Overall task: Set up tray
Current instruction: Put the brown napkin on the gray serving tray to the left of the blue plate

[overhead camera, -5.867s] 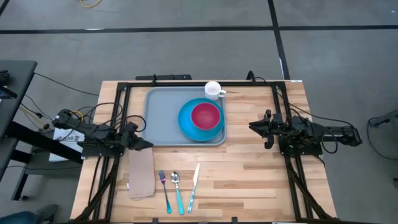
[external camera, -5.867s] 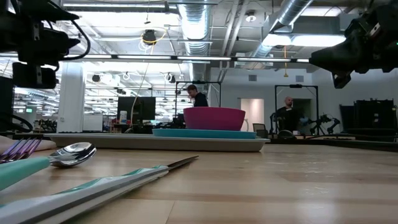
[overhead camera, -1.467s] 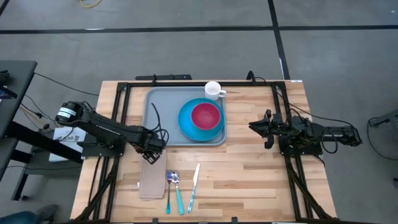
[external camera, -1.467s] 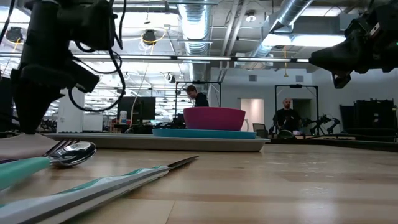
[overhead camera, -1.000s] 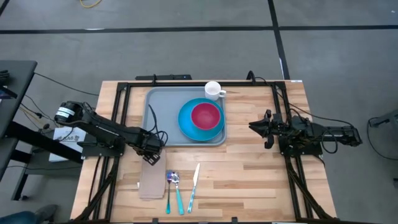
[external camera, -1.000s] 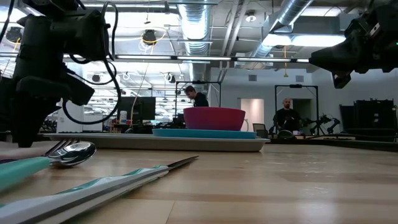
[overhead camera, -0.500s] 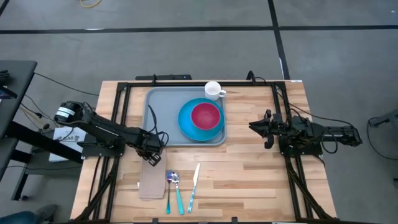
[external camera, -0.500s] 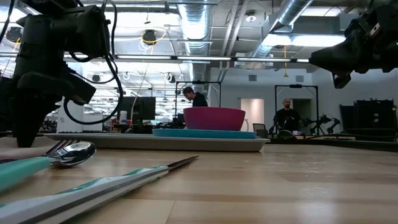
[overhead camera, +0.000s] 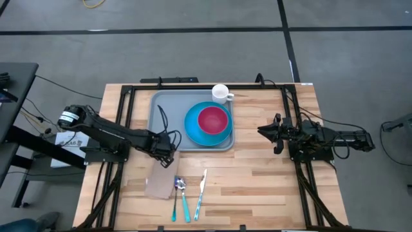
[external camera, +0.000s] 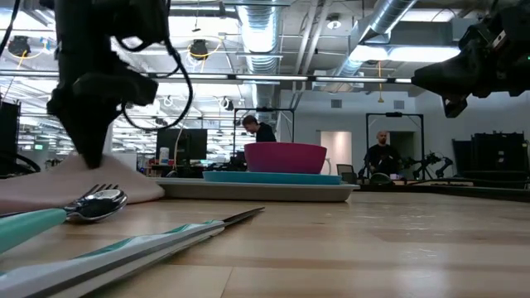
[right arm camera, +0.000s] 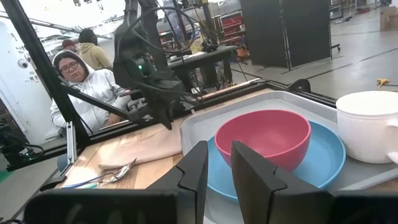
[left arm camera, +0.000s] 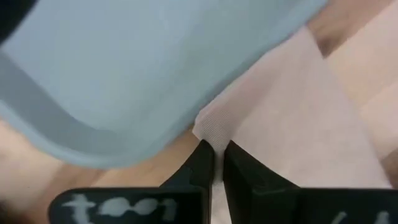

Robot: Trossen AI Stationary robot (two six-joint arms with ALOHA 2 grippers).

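Wooden table (overhead camera: 257,171): tray (overhead camera: 167,119), napkin (overhead camera: 158,183), spoon (overhead camera: 180,196), knife (overhead camera: 200,187).

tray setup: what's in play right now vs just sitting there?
In play:
left gripper, shut on the napkin
tray

Sitting there:
blue plate
pink bowl
white mug
fork, spoon, knife
right gripper, parked

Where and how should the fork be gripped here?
By its teal handle, from straight above, claw fingers either side of it. The fork lies flat with its tines beside the napkin and the spoon close alongside, so only the handle end is free. Keep the claw narrow.
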